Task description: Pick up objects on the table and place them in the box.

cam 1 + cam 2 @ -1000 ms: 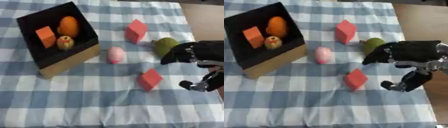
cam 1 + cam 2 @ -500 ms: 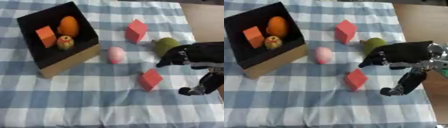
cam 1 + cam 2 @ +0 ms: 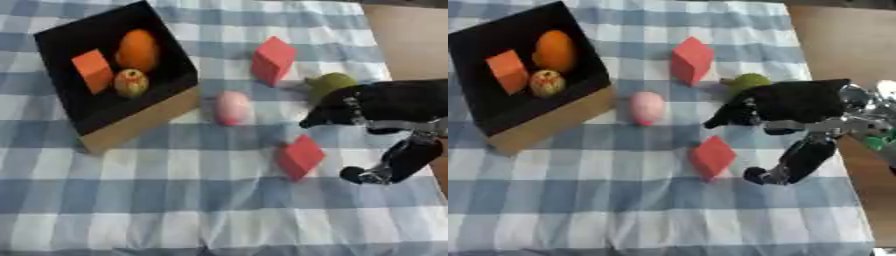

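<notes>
Red cube (image 3: 301, 156) sits below right hand (image 3: 798, 102), fingers (image 3: 726, 117) spread, hiding green fruit (image 3: 332, 82).

Right hand (image 3: 794, 107) open, fingers spread

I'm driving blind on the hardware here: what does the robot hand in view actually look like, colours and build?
Only the right hand shows, entering from the right. Its back is a broad matte black shell, with black fingers tapering to dark tips and a black thumb of rounded segments. At the wrist the black gives way to silver metal joints, with a small green spot beside them. No markings can be made out.
</notes>
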